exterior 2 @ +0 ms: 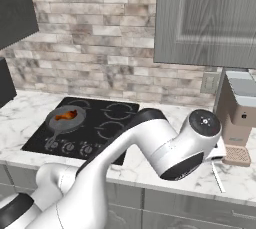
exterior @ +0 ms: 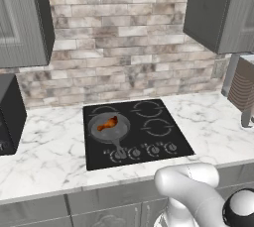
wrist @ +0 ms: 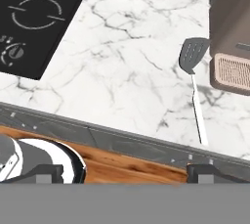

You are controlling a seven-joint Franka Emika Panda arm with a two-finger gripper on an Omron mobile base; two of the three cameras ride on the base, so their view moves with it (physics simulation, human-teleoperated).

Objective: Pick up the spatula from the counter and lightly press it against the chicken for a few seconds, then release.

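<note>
One step is in hand, by my reading: the reach for the spatula, with the pick-up not yet made.

Left base view: chicken (exterior: 107, 123), orange-brown, lies in a grey pan (exterior: 94, 133) on the near-left burner of the black cooktop (exterior: 149, 137). White marble counter (exterior: 44, 146) runs to both sides.

Right base view: spatula (exterior 2: 218, 177) lies flat on the counter, well to the right of the cooktop and close to the near edge, just beside the base of the coffee machine (exterior 2: 242, 118). Its pale handle is seen. The head is hidden behind the arm's wrist.

Hand view: tool (wrist: 124, 173) is released, finger tips wide apart with nothing between them, well apart from the spatula. The spatula (wrist: 195, 83) has a dark grey slotted head and a thin, straight white handle. The head points toward the machine and the handle toward the near counter edge. I cannot tell whether the head touches the machine.

Next move, as judged: carry the tool over the handle, turn the jaws across it, lower to the counter, then close. The handle is slim and lies flat, so alignment matters.
</note>
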